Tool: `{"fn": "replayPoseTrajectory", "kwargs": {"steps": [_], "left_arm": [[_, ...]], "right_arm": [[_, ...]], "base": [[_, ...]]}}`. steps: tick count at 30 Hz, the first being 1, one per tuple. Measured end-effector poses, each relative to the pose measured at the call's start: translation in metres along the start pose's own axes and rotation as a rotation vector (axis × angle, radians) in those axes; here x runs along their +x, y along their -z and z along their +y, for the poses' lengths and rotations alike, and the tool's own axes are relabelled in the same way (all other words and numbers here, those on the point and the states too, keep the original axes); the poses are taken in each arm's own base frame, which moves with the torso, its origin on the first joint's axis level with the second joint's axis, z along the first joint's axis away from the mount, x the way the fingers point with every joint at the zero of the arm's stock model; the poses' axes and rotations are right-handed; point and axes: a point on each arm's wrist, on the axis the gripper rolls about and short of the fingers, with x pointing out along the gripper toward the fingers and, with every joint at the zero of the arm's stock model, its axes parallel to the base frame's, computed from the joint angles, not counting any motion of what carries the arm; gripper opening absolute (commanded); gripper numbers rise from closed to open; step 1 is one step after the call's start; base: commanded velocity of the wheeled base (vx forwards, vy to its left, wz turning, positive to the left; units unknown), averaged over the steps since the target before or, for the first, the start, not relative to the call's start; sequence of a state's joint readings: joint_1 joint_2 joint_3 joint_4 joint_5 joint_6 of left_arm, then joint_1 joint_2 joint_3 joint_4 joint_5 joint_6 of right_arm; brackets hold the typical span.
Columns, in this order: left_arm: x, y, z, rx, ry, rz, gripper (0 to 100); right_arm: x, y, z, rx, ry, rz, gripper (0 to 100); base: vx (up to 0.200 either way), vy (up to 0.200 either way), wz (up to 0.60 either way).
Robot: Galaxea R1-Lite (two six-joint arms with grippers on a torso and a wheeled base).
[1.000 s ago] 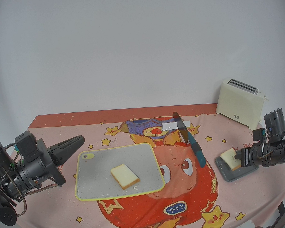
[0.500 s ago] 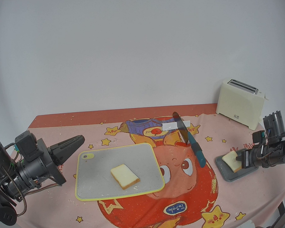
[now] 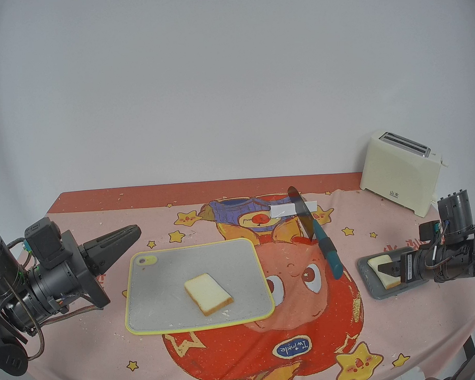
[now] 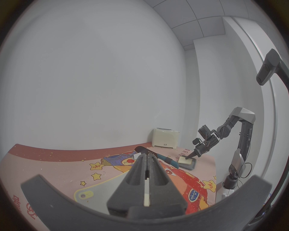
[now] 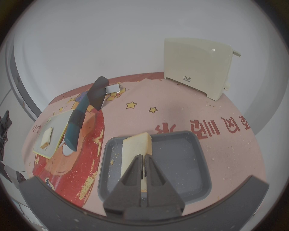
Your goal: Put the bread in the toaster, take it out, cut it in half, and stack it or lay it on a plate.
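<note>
Soft white crumb, light and easily crushed; judged best pinched gently at a crust edge.

Head view: bread half (image 3: 377, 261) lies on the grey plate (image 3: 370, 288) at the right of the bench (image 3: 304, 325), with the right end effector (image 3: 384, 269) touching it.

Left wrist view: left end effector (image 4: 147, 157) closed, holding nothing.

Right wrist view: right end effector nearly closed and resting on top of the slice, slice lying on the plate.
</note>
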State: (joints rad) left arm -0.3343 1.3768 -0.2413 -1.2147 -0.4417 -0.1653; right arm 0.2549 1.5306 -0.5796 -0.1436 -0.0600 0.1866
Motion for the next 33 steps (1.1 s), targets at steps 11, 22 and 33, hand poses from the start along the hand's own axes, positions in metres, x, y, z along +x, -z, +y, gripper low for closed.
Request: {"fn": "replayPoseTrajectory", "kwargs": {"steps": [11, 22, 33], "left_arm": [[0.000, 0.000, 0.000, 0.000, 0.000, 0.000, 0], [0.000, 0.000, 0.000, 0.000, 0.000, -0.001, 0], [0.000, -0.001, 0.000, 0.001, 0.000, -0.002, 0]], "right_arm": [[-0.010, -0.003, 0.002, -0.005, -0.012, -0.042, 100], [-0.026, -0.012, 0.046, -0.050, -0.070, -0.079, 100], [-0.046, -0.024, 0.129, -0.180, -0.243, -0.079, 100]], "base": [[0.000, 0.000, 0.00], [0.000, 0.000, 0.00], [0.000, 0.000, 0.00]]}}
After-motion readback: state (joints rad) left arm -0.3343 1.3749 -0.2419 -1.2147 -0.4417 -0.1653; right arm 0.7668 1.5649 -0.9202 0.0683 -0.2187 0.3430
